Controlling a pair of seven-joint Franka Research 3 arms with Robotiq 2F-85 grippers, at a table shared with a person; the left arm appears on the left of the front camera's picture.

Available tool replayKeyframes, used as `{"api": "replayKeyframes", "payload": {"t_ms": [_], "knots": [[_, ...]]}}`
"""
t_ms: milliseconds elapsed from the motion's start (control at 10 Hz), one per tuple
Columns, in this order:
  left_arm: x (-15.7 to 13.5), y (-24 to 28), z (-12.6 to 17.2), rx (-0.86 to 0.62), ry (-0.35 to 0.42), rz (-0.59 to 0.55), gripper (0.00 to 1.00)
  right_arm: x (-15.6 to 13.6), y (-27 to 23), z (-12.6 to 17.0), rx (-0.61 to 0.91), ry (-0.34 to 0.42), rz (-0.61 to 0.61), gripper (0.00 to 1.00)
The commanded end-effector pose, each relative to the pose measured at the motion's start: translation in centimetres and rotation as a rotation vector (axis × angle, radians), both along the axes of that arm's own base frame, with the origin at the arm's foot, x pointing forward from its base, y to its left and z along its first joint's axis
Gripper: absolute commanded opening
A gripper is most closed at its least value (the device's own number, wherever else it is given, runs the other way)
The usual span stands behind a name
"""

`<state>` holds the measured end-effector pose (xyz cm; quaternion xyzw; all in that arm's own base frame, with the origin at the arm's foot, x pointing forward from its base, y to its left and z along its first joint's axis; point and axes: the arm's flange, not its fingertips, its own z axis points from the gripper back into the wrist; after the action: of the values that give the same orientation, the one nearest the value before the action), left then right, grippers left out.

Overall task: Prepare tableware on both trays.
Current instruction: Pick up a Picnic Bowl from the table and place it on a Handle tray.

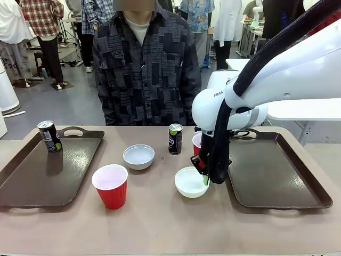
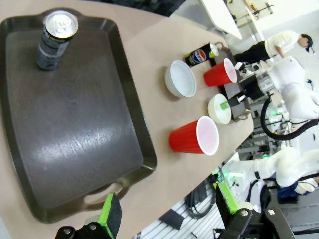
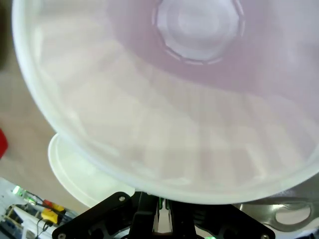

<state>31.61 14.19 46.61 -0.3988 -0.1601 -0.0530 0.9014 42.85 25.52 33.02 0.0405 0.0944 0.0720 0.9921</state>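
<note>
**One can placed, five pieces left to set out**

A person stands at the far side of a tan tabletop [image 1: 160,229] that carries two large dark brown rectangular plastic trays.

- **Left tray:** The left tray [image 1: 32,186] holds one slim dark drink can [image 1: 49,136], upright near its far corner.
- **Right tray:** The right tray [image 1: 277,176] holds nothing.
- **Between the trays, on the tabletop:**
  - a pale grey-blue round bowl [image 1: 138,156]
  - a red plastic cup with a white inside [image 1: 111,185], nearer the robot
  - a second slim dark can [image 1: 175,138]
  - a second red cup [image 1: 197,143], partly hidden behind the right arm

The right claw [image 1: 205,180] is clamped on the rim of the small white round bowl [image 1: 187,184], which sits just beside the right tray. The bowl still rests on the tabletop. The left claw [image 2: 169,209] hangs with its fingers apart, holding nothing, off the near side of the left tray.

The work looks to be at an early stage. The white bowl seems next, probably for the right tray. After that, both cups, the other bowl and the second can remain to be shared out.
</note>
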Motion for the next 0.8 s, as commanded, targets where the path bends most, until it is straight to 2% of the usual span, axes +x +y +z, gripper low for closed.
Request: {"api": "replayKeyframes", "payload": {"t_ms": [0,100,300,500,700], "knots": [[0.0,0.1,0.0,-0.017,-0.011,-0.004,1.0,-0.7,-0.1,1.6,0.019,0.047,0.054,0.04],[0.0,0.1,0.0,-0.017,-0.011,-0.004,1.0,-1.8,-0.2,4.1,0.033,0.051,0.121,0.04],[0.0,0.1,0.0,-0.017,-0.011,-0.004,1.0,-3.5,-1.2,9.0,0.085,0.018,0.149,0.04],[0.0,0.1,0.0,-0.017,-0.011,-0.004,1.0,-3.7,-3.7,11.9,0.095,-0.015,0.146,0.04],[0.0,0.1,0.0,-0.017,-0.011,-0.004,1.0,-3.4,-8.1,13.5,0.097,-0.008,0.112,0.04]]}}
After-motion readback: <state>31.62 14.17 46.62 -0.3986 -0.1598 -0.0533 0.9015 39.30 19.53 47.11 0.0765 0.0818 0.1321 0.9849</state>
